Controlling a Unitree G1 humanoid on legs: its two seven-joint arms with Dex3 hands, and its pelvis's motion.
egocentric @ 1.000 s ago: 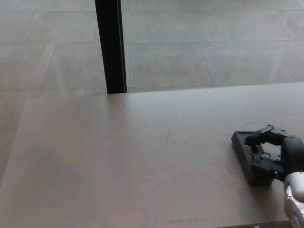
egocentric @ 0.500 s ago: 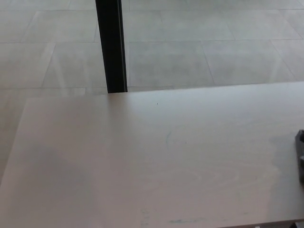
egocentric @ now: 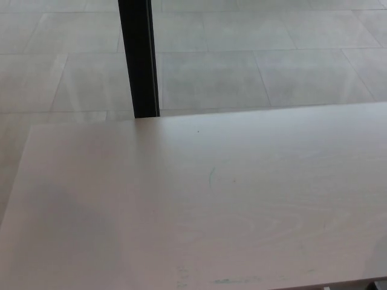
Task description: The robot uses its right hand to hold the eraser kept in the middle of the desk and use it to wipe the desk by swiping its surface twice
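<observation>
Fingers unseen: neither robot hand shows in head view, so grip cannot be judged. Eraser also out of frame; its place cannot be told. Pale wooden desk fills lower frame, faint marks on surface, no legible writing. Black post stands behind far edge on grey tiled floor.

Pale counter before a tiled floor.
A black post stands behind the counter's far edge, towards its left corner; faint marks mid-counter.
</observation>
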